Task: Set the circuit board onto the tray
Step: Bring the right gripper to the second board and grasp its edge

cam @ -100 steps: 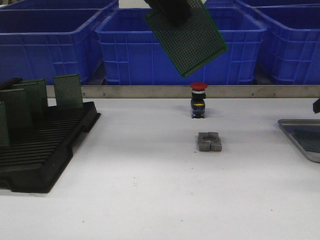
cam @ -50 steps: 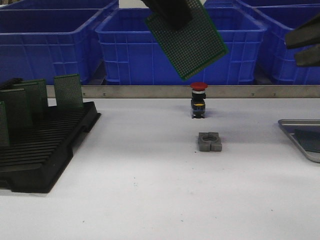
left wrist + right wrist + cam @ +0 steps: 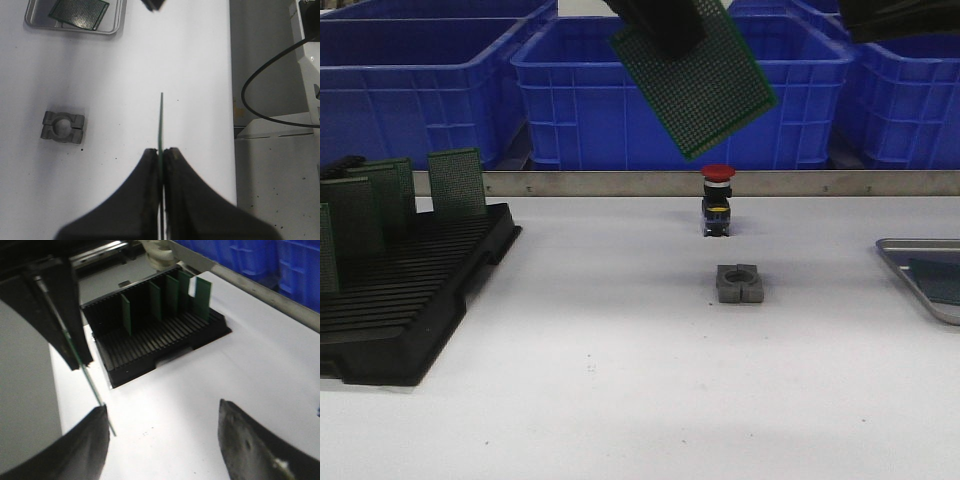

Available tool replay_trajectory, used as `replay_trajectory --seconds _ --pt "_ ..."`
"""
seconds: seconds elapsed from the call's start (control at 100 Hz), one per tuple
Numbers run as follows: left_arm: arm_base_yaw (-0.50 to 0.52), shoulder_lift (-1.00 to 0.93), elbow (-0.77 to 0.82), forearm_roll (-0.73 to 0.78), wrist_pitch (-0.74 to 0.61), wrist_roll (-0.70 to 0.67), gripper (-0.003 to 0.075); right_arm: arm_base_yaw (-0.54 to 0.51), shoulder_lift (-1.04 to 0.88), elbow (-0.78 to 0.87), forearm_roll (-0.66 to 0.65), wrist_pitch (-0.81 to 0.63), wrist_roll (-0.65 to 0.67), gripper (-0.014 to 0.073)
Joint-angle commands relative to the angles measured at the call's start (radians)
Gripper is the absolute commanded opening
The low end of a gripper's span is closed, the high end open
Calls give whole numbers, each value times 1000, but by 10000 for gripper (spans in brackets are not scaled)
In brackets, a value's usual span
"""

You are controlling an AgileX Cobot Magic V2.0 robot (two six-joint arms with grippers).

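At the top centre of the front view, the left gripper (image 3: 660, 22) is clamped on a green perforated circuit board (image 3: 700, 85), which hangs tilted in the air in front of a row of big blue plastic crates (image 3: 570, 90). In the left wrist view the board (image 3: 160, 125) shows edge-on, pinched between two dark fingers (image 3: 150, 170).

The right gripper (image 3: 162, 440) has its two dark fingers spread wide apart with nothing between them; in the front view only a dark part of it shows at the upper right.

On the white table (image 3: 620, 380) below the board stand a red-capped push button on a black body (image 3: 717, 200) and, in front of it, a small grey metal block with a round hole (image 3: 739, 283).

At the right edge lies the shallow silver-grey metal tray (image 3: 905, 262), cut off by the frame; the left wrist view shows another green board (image 3: 80, 9) lying flat in the tray (image 3: 35, 17).

At the lower left sits a black slotted plastic rack (image 3: 410, 300) with several green boards (image 3: 456, 182) standing upright in it.
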Motion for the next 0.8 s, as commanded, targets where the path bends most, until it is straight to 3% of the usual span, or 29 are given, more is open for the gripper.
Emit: replay_trajectory --seconds 0.0,0.22,0.44,0.79 --pt "-8 -47 -23 -60 33 -11 -18 41 -36 -26 42 131 -24 488" --pt "-8 -47 -23 -60 33 -11 -18 134 -35 -26 6 41 -25 488" --pt "-8 -47 -23 -77 33 -11 -18 158 -31 -26 6 -27 -25 488" --pt "-8 -47 -23 -82 33 -11 -18 199 45 -26 12 -22 -25 488"
